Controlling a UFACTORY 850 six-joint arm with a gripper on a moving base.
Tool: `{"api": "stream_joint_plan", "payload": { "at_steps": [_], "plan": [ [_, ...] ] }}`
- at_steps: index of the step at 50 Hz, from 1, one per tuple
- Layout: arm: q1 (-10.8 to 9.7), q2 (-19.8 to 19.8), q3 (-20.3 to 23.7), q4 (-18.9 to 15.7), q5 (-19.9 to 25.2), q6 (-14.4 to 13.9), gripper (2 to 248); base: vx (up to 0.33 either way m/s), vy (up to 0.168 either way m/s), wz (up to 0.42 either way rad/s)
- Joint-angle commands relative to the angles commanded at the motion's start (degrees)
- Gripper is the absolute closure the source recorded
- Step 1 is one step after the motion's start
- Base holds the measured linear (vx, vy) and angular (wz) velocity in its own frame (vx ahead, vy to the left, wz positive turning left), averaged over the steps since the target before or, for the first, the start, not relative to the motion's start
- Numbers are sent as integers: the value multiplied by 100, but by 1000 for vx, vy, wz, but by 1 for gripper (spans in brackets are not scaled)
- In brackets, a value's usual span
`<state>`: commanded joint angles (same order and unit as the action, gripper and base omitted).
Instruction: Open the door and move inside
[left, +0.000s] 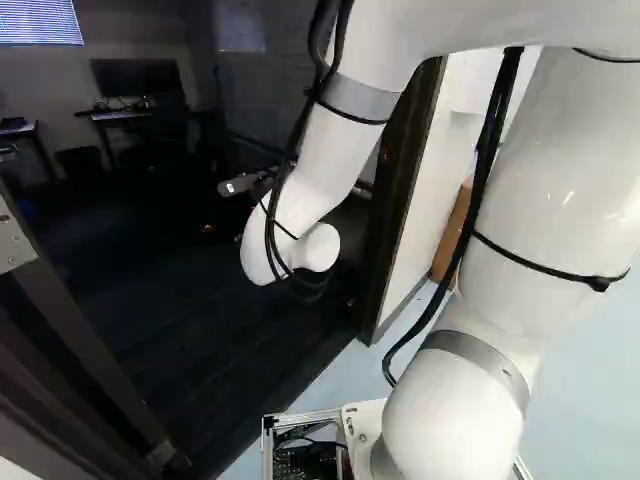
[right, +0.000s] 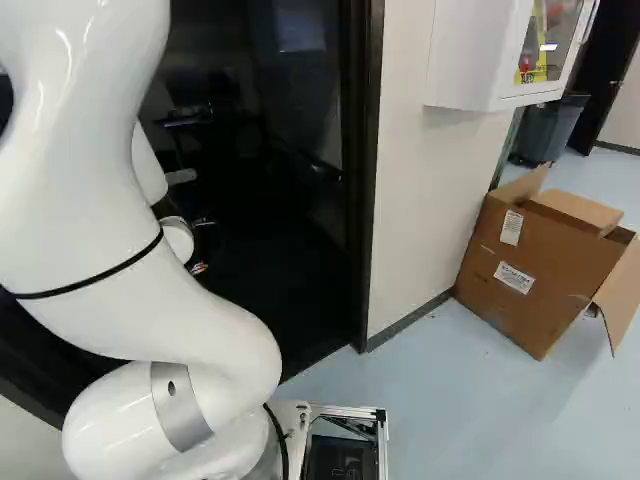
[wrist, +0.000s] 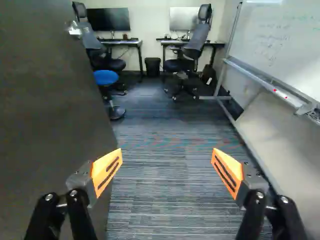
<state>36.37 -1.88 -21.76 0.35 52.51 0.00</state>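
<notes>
The door (wrist: 47, 120) was seen standing ajar beside the gripper (wrist: 167, 151), its free edge run close past one finger, with a way through left ahead. The gripper's fingers were spread wide, nothing held between them. The door was judged stiff and fairly heavy, though swung easily enough if pushed well out from its hinges; no fragility was expected. Hold was best taken at the handle (wrist: 74, 31), a small bright metal piece near the free edge (half lost in glare, exact shape not told), likely slippery, so a square grip by the orange pads would be needed. If only more room was wanted, the flat face could be pushed near that edge. The door's face was noted as dark, flat and matt, a plain slab; the frame (left: 402, 185) as dark, straight and hard-edged. Striped, low-pile carpet (wrist: 165, 200) was shown inside, smooth pale-blue floor (right: 440, 410) outside. The whiteboard (wrist: 285, 37) was glossy, metal-railed; the box (right: 530, 265) was creased brown cardboard, flaps opened.
</notes>
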Motion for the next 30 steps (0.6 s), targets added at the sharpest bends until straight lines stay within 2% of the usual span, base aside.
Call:
{"api": "stream_joint_plan", "payload": {
  "at_steps": [30],
  "plan": [
    [-530,480,487,0,0,0,3,0,0,0]
  ]
}}
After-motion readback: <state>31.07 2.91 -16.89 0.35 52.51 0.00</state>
